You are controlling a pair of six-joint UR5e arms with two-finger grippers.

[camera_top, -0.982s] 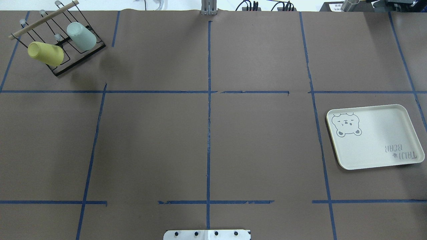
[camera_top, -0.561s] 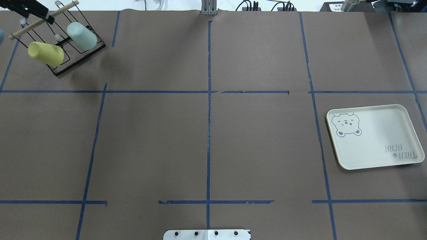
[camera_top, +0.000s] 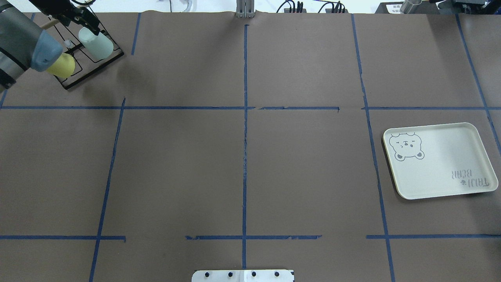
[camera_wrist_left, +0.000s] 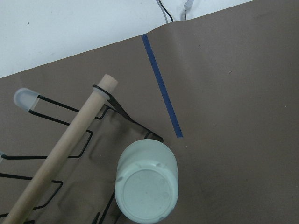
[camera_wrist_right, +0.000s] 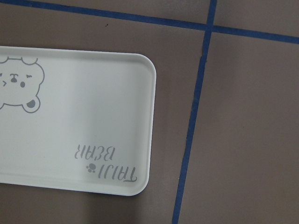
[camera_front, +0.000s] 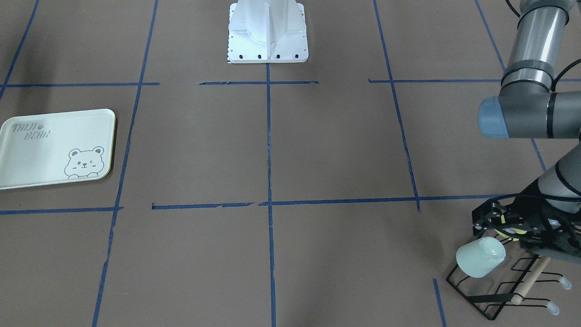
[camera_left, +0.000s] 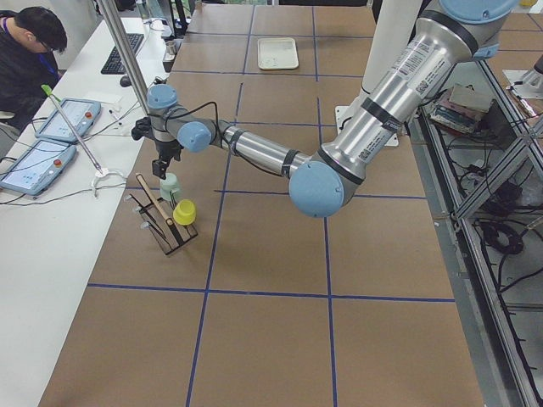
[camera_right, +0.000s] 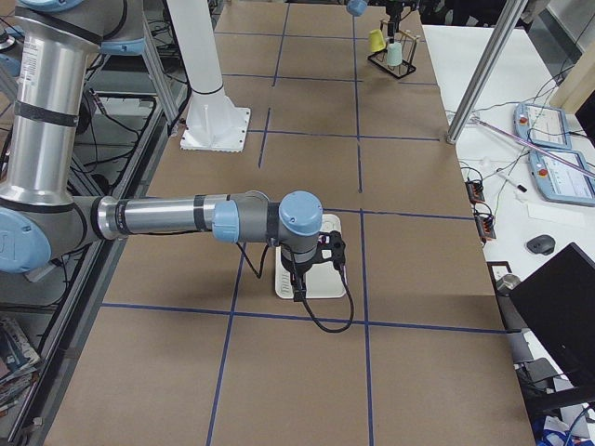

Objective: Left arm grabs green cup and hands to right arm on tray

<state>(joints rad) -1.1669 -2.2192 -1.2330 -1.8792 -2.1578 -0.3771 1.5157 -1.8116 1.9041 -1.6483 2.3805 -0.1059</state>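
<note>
Table [camera_top: 250, 156]: brown paper, blue tape grid. My left arm [camera_front: 531, 109] reaches over the drying rack [camera_wrist_left: 65, 149]. My right arm [camera_right: 167, 218] hangs over the tray [camera_top: 442, 164], which sits well apart from the rack at the table's other end. The green cup [camera_wrist_left: 147, 182] hangs mouth-down and tilted on the rack. My left gripper [camera_front: 490, 225] is just above the cup's flat bottom, fingers spread, gripping nothing. A second ago no arm showed overhead; 0.6 s ago only the gripper tip showed at the rack's far corner. Cups, rack and tray unchanged. The yellow cup [camera_top: 62, 66], beside the green one on the rack, is half covered by my arm's blue joint cap. The right gripper [camera_right: 299, 279] is wide open.
</note>
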